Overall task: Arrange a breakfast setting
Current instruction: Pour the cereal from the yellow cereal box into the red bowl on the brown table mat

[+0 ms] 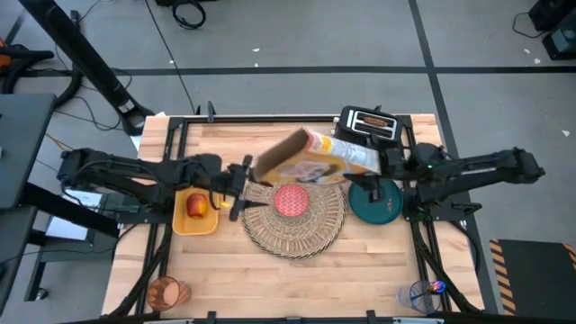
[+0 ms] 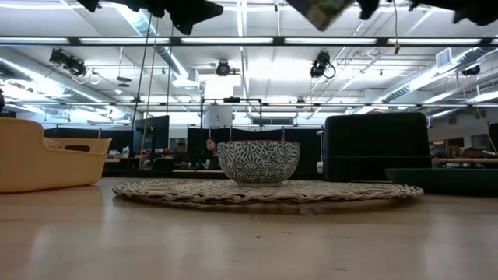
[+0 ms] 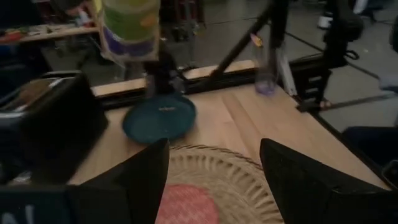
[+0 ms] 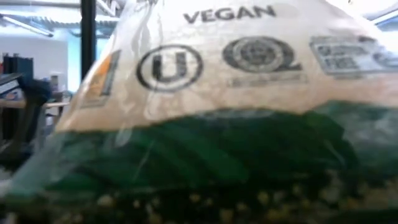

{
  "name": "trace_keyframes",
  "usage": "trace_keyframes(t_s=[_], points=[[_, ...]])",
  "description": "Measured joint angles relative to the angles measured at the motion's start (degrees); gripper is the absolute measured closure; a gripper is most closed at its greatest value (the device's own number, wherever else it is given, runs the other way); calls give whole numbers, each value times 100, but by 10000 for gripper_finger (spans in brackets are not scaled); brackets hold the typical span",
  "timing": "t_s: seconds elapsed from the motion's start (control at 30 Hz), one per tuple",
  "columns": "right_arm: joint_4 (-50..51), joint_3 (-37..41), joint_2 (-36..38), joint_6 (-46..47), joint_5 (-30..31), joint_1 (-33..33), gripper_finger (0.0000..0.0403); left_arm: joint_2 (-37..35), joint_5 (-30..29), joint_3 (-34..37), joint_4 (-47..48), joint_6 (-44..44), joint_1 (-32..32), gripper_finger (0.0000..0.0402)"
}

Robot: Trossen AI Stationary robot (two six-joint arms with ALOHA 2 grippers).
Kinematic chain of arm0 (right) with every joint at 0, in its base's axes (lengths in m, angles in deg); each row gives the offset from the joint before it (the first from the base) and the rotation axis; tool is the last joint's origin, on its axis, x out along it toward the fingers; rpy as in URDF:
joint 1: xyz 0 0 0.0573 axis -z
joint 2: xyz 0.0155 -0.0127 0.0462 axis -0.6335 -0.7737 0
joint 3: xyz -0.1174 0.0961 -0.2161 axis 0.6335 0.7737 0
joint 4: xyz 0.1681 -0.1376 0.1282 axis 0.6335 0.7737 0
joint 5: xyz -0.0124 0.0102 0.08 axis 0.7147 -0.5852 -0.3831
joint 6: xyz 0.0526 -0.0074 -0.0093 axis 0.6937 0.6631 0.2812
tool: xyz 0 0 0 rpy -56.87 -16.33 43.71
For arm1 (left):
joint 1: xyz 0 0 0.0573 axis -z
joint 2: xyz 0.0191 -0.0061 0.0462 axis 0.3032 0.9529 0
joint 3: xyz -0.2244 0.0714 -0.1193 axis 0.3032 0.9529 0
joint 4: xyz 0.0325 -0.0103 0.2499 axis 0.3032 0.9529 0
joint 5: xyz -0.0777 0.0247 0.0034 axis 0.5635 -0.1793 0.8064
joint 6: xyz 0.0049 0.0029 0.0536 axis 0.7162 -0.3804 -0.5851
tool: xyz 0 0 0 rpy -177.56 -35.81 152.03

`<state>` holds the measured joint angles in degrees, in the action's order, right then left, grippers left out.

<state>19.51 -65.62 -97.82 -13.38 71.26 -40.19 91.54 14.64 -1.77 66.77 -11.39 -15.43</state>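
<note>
A printed plastic food bag (image 1: pixel 315 157) hangs in the air over the far edge of the round woven placemat (image 1: pixel 297 225), with my right gripper (image 1: pixel 389 166) shut on it. The bag fills the right wrist view (image 4: pixel 205 112). The pink bowl (image 1: pixel 290 200) stands on the middle of the placemat. The teal plate (image 1: pixel 373 205) lies flat on the table, right of the placemat. My left gripper (image 3: pixel 214 180) is open with nothing between its fingers, above the placemat's left edge and short of the bag. The red apple (image 1: pixel 196 207) lies in a yellow tray (image 1: pixel 194 225). My right gripper holds the bag by its right end (image 1: pixel 371 160), coming at it about level from the table's right side. The bag itself hides the fingers in the wrist view. The bag reaches out toward the table's left, lifted clear of the placemat, bowl and plate.
A black toaster (image 1: pixel 367 124) stands at the far edge, behind the bag. A translucent orange cup (image 1: pixel 166 292) is at the near left corner. A clear cup holding the blue spoon (image 1: pixel 423 295) is at the near right corner. Bare wood lies near the front edge.
</note>
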Motion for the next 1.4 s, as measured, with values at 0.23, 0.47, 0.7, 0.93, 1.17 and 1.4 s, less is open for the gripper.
trace_keyframes(t_s=[0.23,0.47,0.7,0.93,1.17,1.4], points=[[2186,225,1465,311,335,-432,159,496,-438,-5,66,239,417,143],[3845,217,2812,444,926,-658,159,1048,-756,-1,-327,446,444,143],[5235,214,3388,718,1108,-665,159,1351,-1037,-2,-611,513,437,143],[5517,213,3199,717,1088,-665,159,1361,-1216,-3,-502,579,433,143],[5534,211,2631,684,1091,-665,159,1561,-1219,-3,-433,886,223,143],[5539,211,2251,693,1174,-665,159,1875,-1264,-3,-404,861,142,143]])
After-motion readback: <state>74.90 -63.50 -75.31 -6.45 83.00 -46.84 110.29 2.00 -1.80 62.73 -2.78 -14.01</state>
